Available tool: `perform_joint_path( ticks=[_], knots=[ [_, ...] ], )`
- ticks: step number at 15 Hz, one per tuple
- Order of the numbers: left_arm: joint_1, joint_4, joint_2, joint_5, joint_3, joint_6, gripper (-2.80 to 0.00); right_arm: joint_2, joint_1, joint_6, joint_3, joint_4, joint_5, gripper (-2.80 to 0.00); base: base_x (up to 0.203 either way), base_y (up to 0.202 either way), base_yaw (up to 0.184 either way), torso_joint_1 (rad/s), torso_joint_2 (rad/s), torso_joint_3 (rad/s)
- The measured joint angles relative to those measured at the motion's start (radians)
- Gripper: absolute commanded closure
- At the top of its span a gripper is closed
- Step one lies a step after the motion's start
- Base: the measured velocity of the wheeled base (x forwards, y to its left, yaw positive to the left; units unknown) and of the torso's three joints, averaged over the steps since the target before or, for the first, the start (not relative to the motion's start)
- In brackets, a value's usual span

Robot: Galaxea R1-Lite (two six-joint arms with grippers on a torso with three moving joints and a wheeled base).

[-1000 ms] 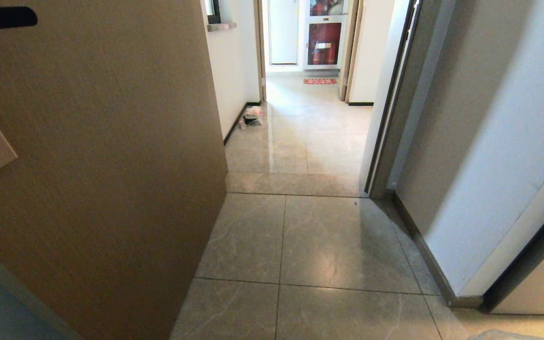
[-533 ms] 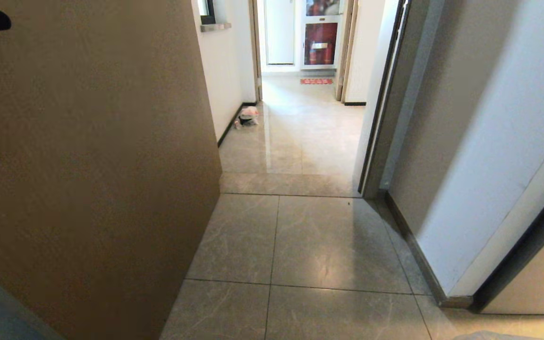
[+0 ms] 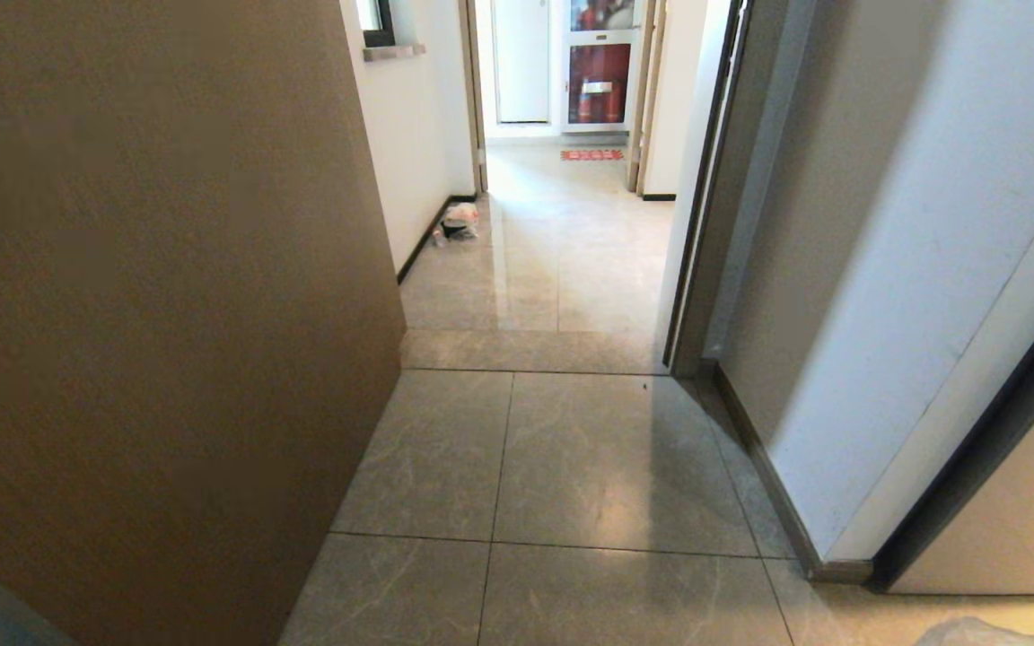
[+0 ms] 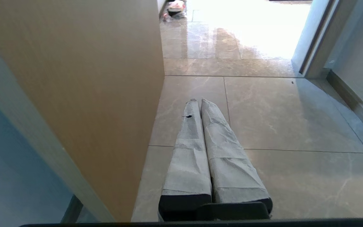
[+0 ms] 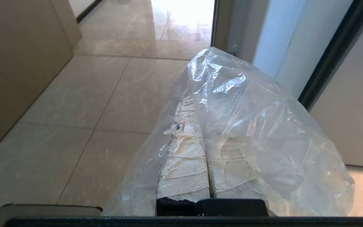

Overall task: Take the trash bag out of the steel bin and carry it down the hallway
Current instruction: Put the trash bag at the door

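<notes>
The trash bag (image 5: 263, 126) is thin clear crinkly plastic, draped over and around my right gripper (image 5: 191, 101), which is shut on it above the floor. A corner of the bag (image 3: 988, 633) shows at the bottom right of the head view. My left gripper (image 4: 197, 101) is shut and empty, its tape-wrapped fingers (image 4: 187, 151) pressed together over the tiles beside a brown panel. The hallway (image 3: 571, 269) of glossy beige-grey tiles runs ahead through a doorway. The steel bin is out of view.
A tall brown panel (image 3: 167, 314) stands close on the left. A dark door frame (image 3: 696, 224) and a white wall with dark baseboard (image 3: 885, 269) bound the right. A small pinkish bag (image 3: 460, 220) lies by the far left wall. A red mat (image 3: 591, 154) lies further on.
The whole head view has shifted leftward, so the camera has moved; the dark handle on the brown panel has slid almost out of the picture.
</notes>
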Motion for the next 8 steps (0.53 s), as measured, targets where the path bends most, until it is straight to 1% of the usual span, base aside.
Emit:
perform_joint_path(
  ticks=[8],
  knots=[
    [0.0, -0.001, 0.0, 0.0, 0.0, 0.001, 0.0, 0.0, 0.0, 0.0, 0.0, 0.0, 0.0, 0.0, 0.0, 0.0, 0.0, 0.0, 0.0, 0.0]
  ],
)
